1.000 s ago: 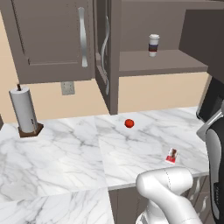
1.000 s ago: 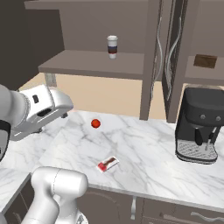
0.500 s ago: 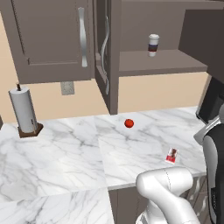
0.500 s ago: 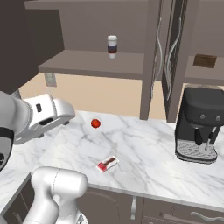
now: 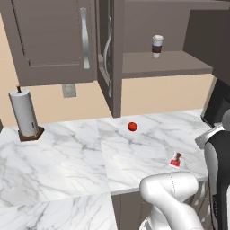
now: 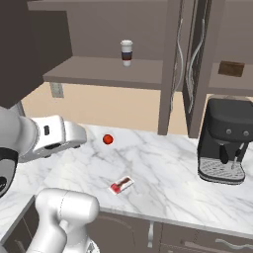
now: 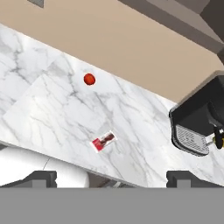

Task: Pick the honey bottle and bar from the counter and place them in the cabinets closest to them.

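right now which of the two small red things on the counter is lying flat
The bar, a thin red-and-white wrapper lying flat near the front edge of the counter. The other is a round red ball farther back toward the wall.

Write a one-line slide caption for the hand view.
Open gripper looks down on the marble counter, with the snack bar, a red ball and a black coffee machine.

Bar point(image 5: 176, 159) near desk point(image 5: 67, 157) front edge; ball point(image 5: 132, 126) behind it; cup point(image 5: 157, 46) on shelf point(image 5: 179, 63) above.
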